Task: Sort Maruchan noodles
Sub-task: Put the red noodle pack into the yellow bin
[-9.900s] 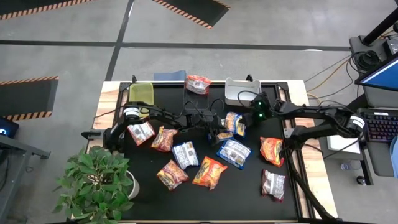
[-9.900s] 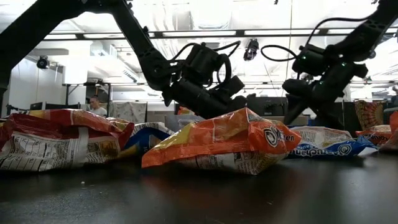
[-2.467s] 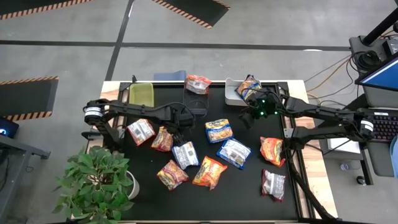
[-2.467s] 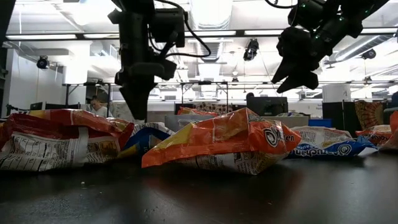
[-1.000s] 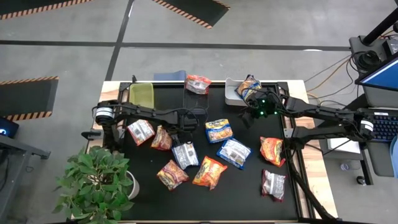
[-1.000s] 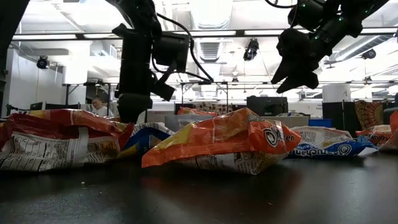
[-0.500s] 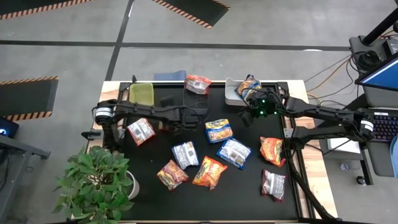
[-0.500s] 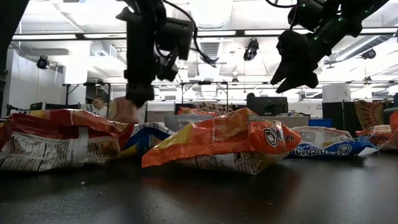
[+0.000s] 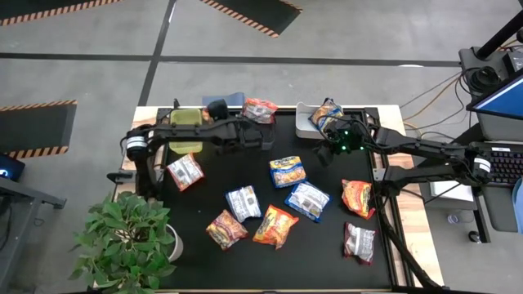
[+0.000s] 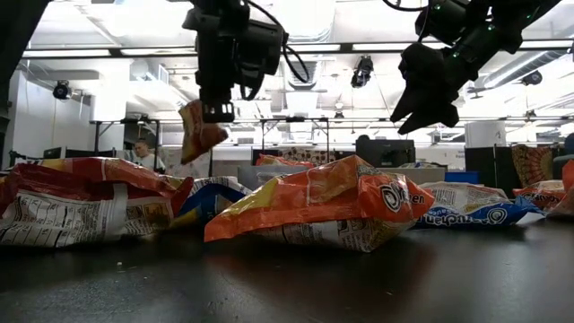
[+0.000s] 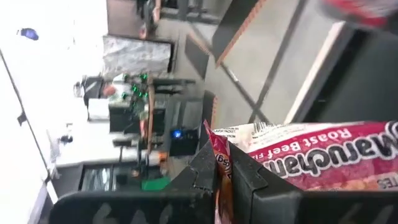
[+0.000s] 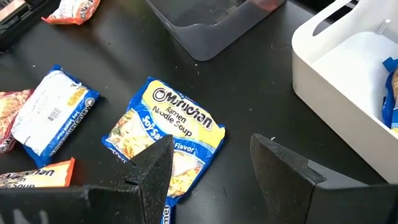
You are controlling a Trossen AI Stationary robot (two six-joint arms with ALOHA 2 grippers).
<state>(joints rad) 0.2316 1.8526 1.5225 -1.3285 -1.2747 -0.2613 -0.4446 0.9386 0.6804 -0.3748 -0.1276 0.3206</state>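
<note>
My left gripper (image 10: 212, 111) is up over the table's far left part, near the green bin (image 9: 186, 122), shut on a pink-red Maruchan noodle packet (image 10: 199, 131) printed "Roast Beef" (image 11: 323, 155). My right gripper (image 12: 211, 152) hangs open and empty above a blue-and-yellow packet (image 12: 171, 134), beside the white bin (image 12: 348, 81). Several more packets lie flat on the black table: orange ones (image 9: 275, 226), blue ones (image 9: 307, 200) and silver-and-red ones (image 9: 359, 242). My left gripper pinches the packet's crimped end edge (image 11: 222, 163) between its two fingers (image 11: 252, 180). The rest of the packet sticks out to one side of the fingers. In the low view it hangs tilted just below them, lifted clear of the table.
A dark bin (image 12: 211, 25) stands at the far middle, with a red packet (image 9: 261, 109) in it. The white bin (image 9: 315, 122) holds a blue-and-yellow packet (image 9: 328, 114). A potted plant (image 9: 127, 241) stands at the near left corner. Bare table lies between the far bins and the packets.
My left gripper has risen from the table's left part and swung toward the far edge and the green bin, tipping up from pointing down. The pink-red packet has come off the table with it and hangs clear.
</note>
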